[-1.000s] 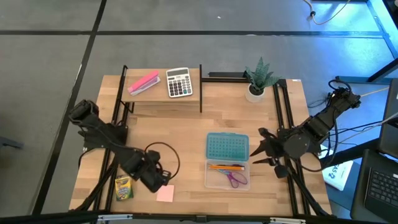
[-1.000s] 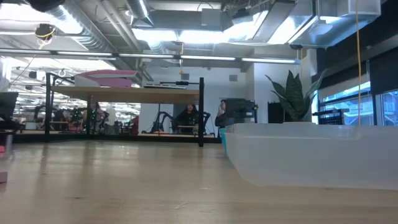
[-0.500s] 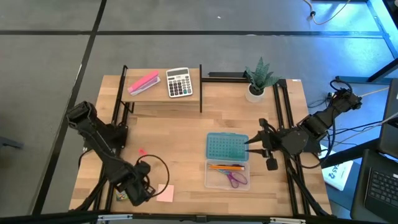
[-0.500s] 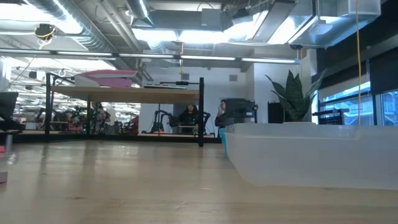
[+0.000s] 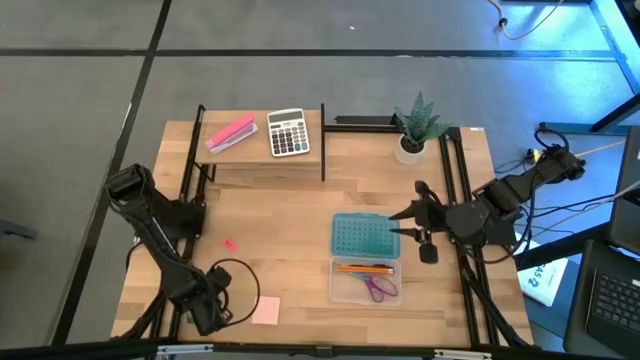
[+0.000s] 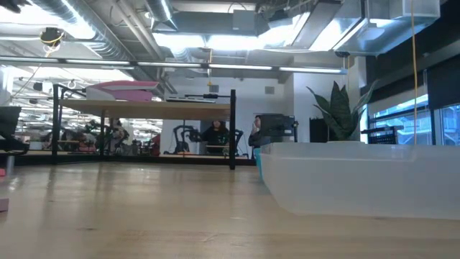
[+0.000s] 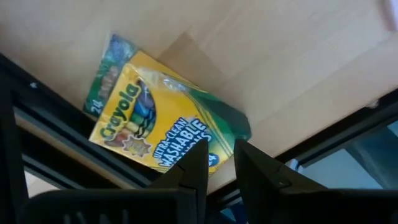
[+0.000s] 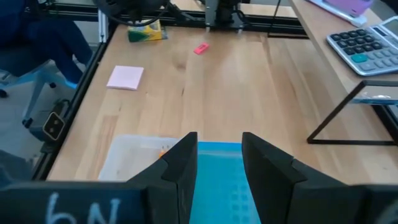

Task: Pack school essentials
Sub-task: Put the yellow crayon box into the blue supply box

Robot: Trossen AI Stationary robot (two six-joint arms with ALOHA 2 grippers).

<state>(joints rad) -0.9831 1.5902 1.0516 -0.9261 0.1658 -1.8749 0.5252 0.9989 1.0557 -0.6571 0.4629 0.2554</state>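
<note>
**Left hand over the crayons, right hand above the box**

At the tabletop's (image 5: 300, 215) front-left corner the left hand (image 7: 217, 158) hangs just over the crayon box (image 7: 158, 134), which lies flat by the edge frame. Its fingers (image 7: 193, 165) stand a narrow gap apart and grip nothing; the crayon box lies beyond their tips. From above, that arm covers most of the crayon box.

Just beside the left hand lies the pink notepad (image 5: 266, 311), flat on the wood. The small red piece (image 5: 228, 243) lies farther back, apart from both.

The right hand (image 5: 410, 222) hovers at the right edge of the clear box (image 5: 365, 282), over its teal lid (image 5: 365, 237). Its fingers (image 8: 183, 165) are parted and hold nothing. Inside the clear box lie the orange pencil (image 5: 364, 268) and, nearer the front, the purple scissors (image 5: 379, 289).

On the raised shelf (image 5: 262, 158) at the back sit the calculator (image 5: 288, 132) and a pink block (image 5: 231, 133), side by side. A potted plant (image 5: 415, 125) stands at the back right of the tabletop.

In the low view, the clear box's wall fills the right side, with the shelf and plant behind it; neither hand shows there.
</note>
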